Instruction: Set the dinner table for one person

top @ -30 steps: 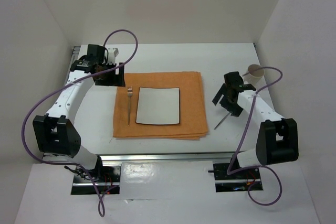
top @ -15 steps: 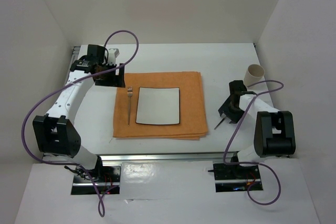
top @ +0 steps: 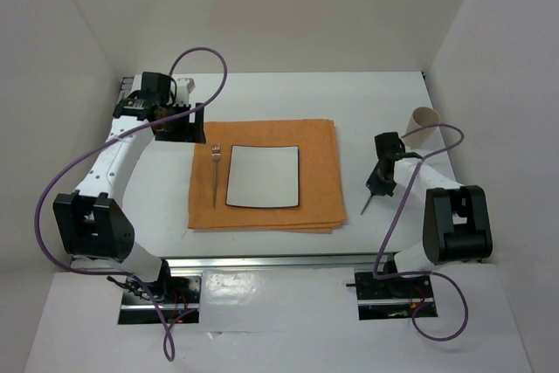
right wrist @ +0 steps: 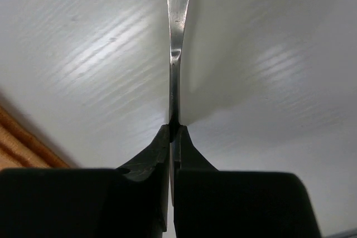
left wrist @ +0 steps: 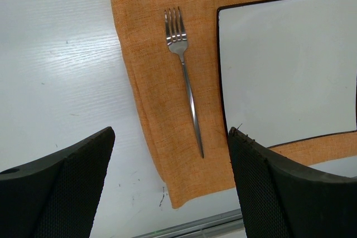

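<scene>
Dinner table: the large flat white rectangular dinner table (top: 367,102) is carrying everything in view; in the top view its long axis is running left to right, parallel to the row of arm bases.
Landmark: the orange woven cloth placemat (top: 319,141) is lying flat at mid-table, its edges square to the table edges.
Plate: the white square plate with a dark rim (top: 263,176) is sitting on the placemat, roughly at its centre.
Fork: the silver metal fork (top: 214,176) is lying on the placemat's left strip, just beside the plate, long axis parallel to the placemat's left edge, tines pointing to the far side.
Right gripper: the right gripper (top: 380,185) is working to the right of the placemat, clear of the cloth, its jaws clamping a slim silver metal utensil (right wrist: 174,54) partway along its length.
Utensil axis: it is slanting from the jaws toward the placemat's near right corner; kind of utensil and table contact not readable.
Left gripper: the left gripper (top: 175,124) is hovering just off the placemat's far left corner, jaws spread wide and carrying nothing.
Cup: a beige paper cup (top: 424,120) is standing well to the right of the placemat.
</scene>
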